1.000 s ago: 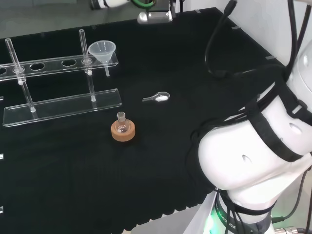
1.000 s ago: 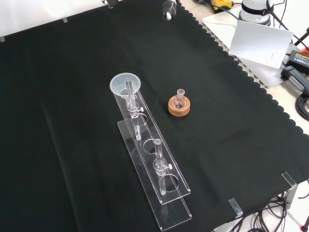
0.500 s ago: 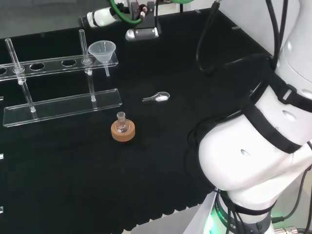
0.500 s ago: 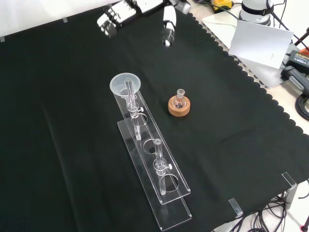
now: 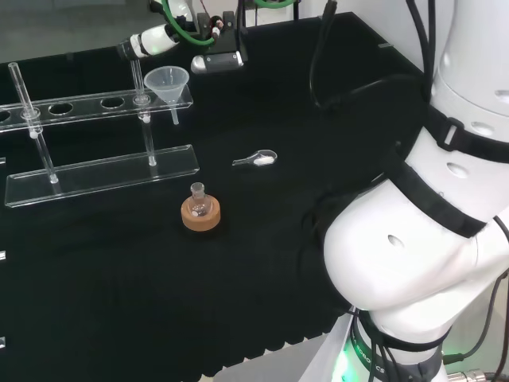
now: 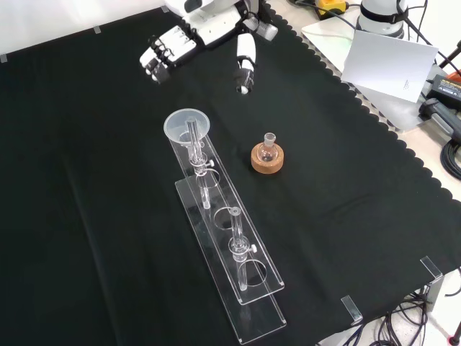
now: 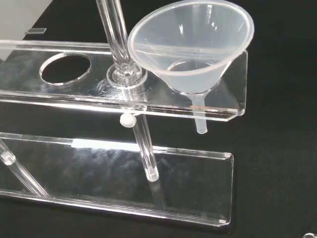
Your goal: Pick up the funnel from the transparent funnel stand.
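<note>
The hand (image 6: 198, 32) reaches in from the top of the front view, above the far part of the black cloth (image 6: 86, 216), its fingers (image 6: 160, 56) straight and spread away from the thumb (image 6: 245, 68), holding nothing. In the head view the hand (image 5: 187, 36) hangs near the cloth's far edge, fingers stretched toward the view's left. The arm's white links (image 5: 421, 247) rise at the right of that view, wrapped with black cable straps.

I can read no text, label or number anywhere on my views. The glassware carries no markings.
</note>
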